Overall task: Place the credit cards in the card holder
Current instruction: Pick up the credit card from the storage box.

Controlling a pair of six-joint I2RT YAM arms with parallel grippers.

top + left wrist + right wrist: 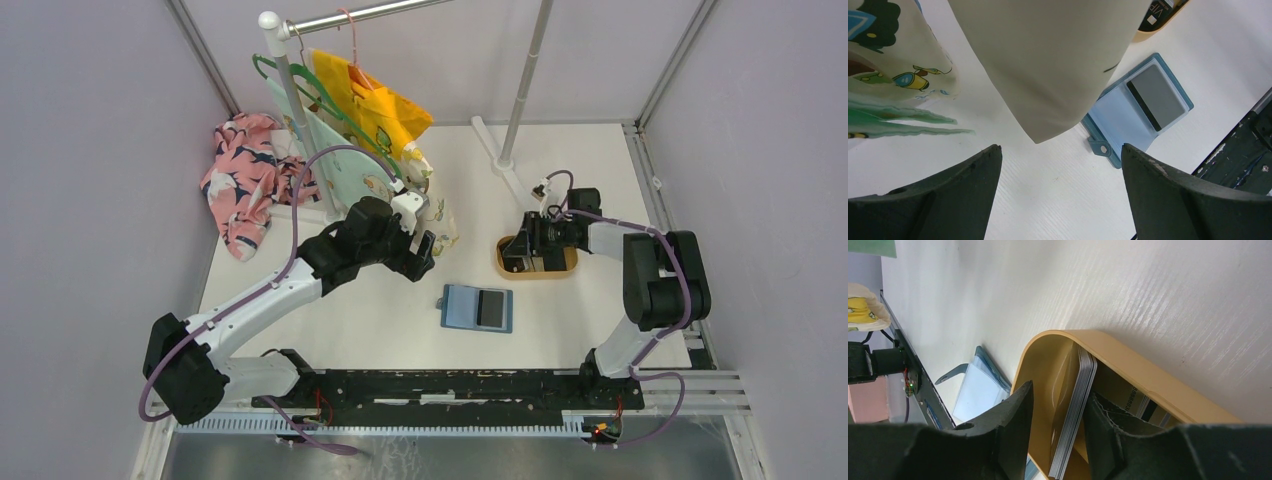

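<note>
- You find the card holder [462, 306] open flat on the bench [580, 180], teal-blue, long axis left-right, one dark card [491, 308] on its right half.
- Credit cards [1079, 400] stand edgewise in the tan tray [1128, 347].
- Right tool [1060, 392] straddles them, unclamped; left tool [1060, 150] wide apart, empty.

One card holder [460, 305], one card [491, 308] on it, one tan tray [540, 274], more than one card stack [1077, 407] inside it — their cards were uncountable — one pink floral garment [240, 180], one yellow garment [390, 110], one cartoon-print garment [898, 62].

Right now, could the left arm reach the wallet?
Probably yes: the wallet lies open on bare table close by the left gripper, whose jaws are wide open; only a cloth hangs near.
</note>
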